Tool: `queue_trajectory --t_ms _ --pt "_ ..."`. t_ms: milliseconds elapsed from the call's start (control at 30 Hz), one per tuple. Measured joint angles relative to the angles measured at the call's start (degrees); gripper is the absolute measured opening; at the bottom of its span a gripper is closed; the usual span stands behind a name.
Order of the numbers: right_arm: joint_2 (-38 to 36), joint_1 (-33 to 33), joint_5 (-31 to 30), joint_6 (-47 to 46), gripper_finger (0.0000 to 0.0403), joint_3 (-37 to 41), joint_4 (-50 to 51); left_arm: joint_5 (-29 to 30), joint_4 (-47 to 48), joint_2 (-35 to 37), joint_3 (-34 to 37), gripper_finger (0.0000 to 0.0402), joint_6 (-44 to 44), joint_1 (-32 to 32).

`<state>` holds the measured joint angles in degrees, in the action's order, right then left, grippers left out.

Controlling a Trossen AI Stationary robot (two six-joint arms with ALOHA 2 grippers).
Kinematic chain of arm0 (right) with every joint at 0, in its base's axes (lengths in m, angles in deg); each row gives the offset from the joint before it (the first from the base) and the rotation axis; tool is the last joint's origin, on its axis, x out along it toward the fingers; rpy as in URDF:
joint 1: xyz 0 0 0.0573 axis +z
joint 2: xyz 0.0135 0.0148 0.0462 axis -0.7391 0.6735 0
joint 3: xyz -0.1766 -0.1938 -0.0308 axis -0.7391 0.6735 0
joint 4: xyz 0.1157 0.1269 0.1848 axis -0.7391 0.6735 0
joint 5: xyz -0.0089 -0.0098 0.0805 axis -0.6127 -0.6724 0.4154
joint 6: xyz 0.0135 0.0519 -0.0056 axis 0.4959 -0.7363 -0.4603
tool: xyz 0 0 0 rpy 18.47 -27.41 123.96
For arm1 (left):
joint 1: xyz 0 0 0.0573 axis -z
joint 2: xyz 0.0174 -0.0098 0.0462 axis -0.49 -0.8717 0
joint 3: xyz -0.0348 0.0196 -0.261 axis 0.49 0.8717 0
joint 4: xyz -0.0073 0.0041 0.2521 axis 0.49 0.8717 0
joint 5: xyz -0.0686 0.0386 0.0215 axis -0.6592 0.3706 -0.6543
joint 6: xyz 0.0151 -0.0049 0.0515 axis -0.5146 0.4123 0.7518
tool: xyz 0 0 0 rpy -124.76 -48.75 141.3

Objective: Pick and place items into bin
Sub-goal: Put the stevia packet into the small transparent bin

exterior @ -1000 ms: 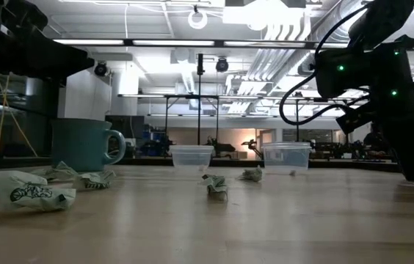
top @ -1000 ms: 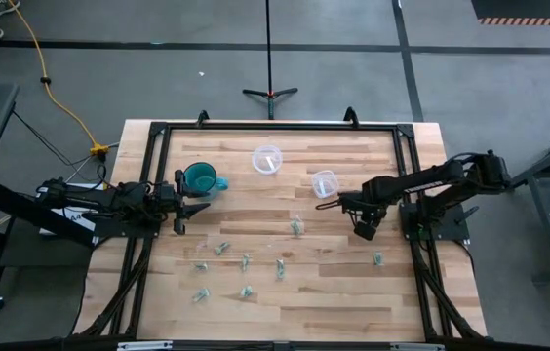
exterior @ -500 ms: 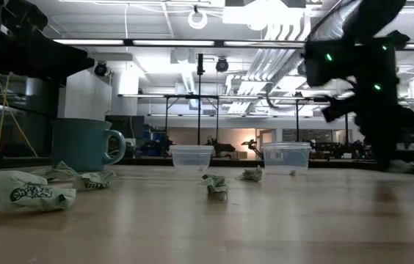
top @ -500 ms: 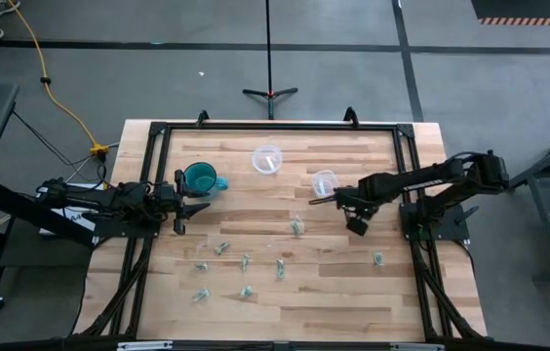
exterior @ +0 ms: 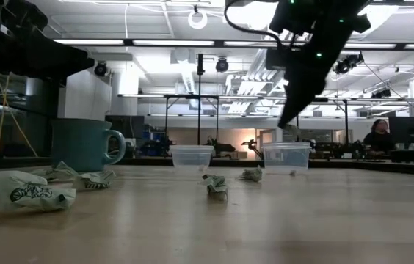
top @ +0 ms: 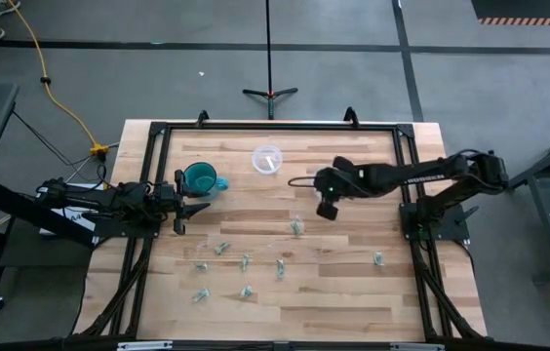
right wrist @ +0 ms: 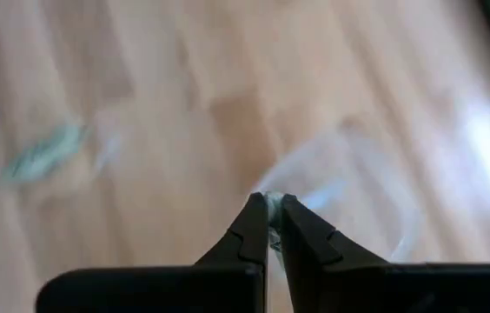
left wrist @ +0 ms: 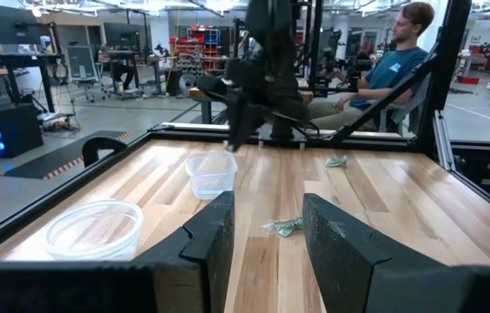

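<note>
Several tiny pale green-and-whitish items (top: 245, 261) lie scattered on the wooden table's near half; one (top: 296, 227) lies near the middle, another (top: 377, 258) at the right. My right gripper (top: 325, 197) is raised over a small clear container (exterior: 288, 156), shut on one whitish item (right wrist: 273, 209). In the high view the arm hides that container. A second clear container (top: 267, 159) stands farther back. My left gripper (top: 183, 203) waits open and raised at the table's left, beside the teal mug (top: 200, 178). My right gripper pinches a tiny whitish item (right wrist: 273, 207) between its two fingertips (right wrist: 252, 228), coming from above and pointing down. The item is lifted clear of the table and sits above the clear container (right wrist: 349, 196).
A black frame (top: 275, 127) runs around the table's edges. In the left wrist view a seated person (left wrist: 393, 65) is beyond the table's right edge. A crumpled item (exterior: 27, 192) and the mug (exterior: 86, 144) stand close in the low view.
My right gripper has risen from the table near the right side and swung left and toward the far edge, ending above the small clear container. It has closed. The left arm has kept still.
</note>
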<state>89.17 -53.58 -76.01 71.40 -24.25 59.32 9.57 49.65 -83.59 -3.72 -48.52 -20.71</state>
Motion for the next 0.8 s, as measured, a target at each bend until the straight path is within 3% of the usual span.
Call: queue_trajectory --t_ms 267,667,800 --pt "0.00 -5.71 3.02 0.65 0.0019 -0.02 -2.60 0.00 0.00 0.00 -0.01 0.0172 0.02 -0.01" --pt "0.00 -6.85 2.50 0.37 0.0144 -0.02 -3.15 0.00 -0.02 0.00 -0.01 0.0172 0.01 -0.01" --pt "0.00 -5.91 7.62 0.54 0.0175 -0.02 -7.67 0.00 0.00 0.00 -0.01 0.0172 0.00 -0.01"
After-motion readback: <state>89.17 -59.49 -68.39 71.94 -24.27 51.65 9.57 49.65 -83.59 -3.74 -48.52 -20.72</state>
